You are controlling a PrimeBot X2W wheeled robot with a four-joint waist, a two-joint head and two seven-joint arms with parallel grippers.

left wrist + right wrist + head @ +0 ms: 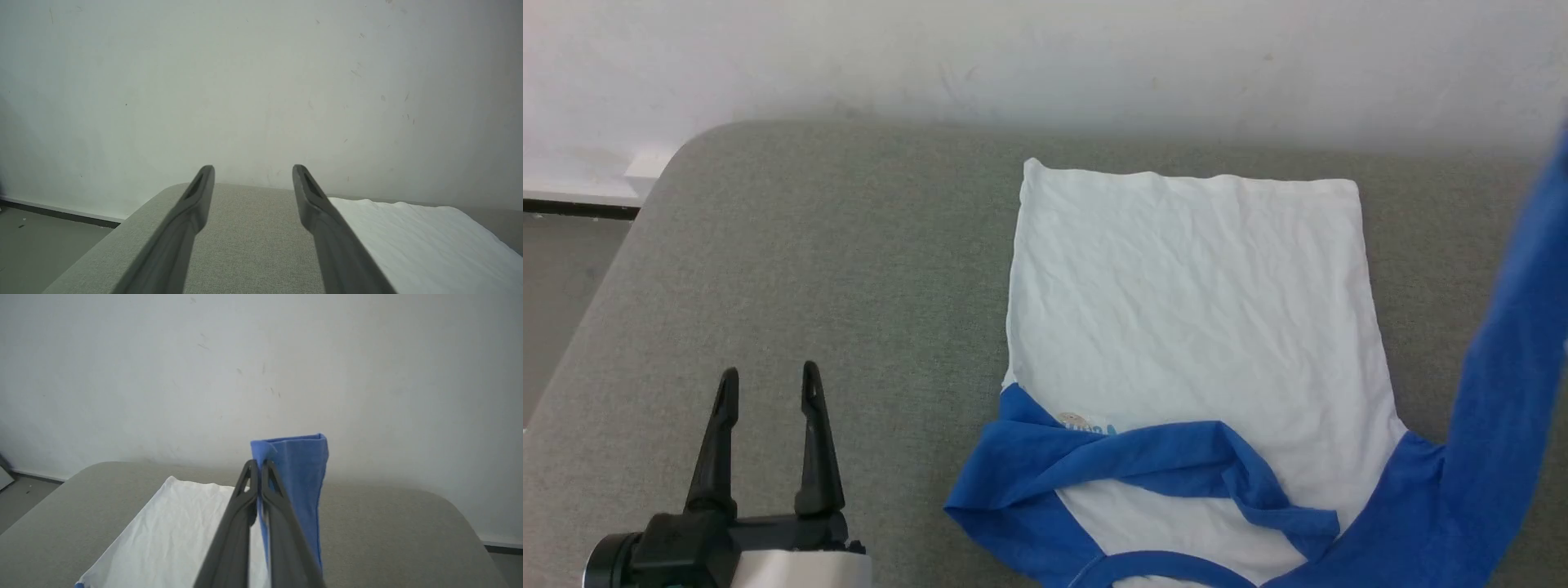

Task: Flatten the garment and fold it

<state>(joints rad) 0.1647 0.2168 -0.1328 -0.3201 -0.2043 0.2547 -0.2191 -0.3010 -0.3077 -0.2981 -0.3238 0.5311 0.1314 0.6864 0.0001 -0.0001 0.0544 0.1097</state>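
Pinches with the right end effector [258,463], fingers pressed almost together on the cuff end of the blue sleeve [302,465], holding it up off the table [849,269] so that it rises steeply along the right edge of the head view. Leaves the left end effector [769,374] wide apart and holding nothing, over bare grey fabric well to the left of the T-shirt [1192,302]. Finds the T-shirt on the right half of the table, white body spread fairly flat though creased, hem toward the wall [1045,65], neckband [1160,563] nearest the robot. Finds the other sleeve [1143,453] twisted across the chest, partly covering the print [1086,423].

As judged from here: could drag the whole body sideways or bunch the shoulder if pulled too far, with nothing pinning the cloth. Could lose the sleeve from so thin a pinch on soft cotton. Could trap the twisted sleeve under a fold if not straightened first.
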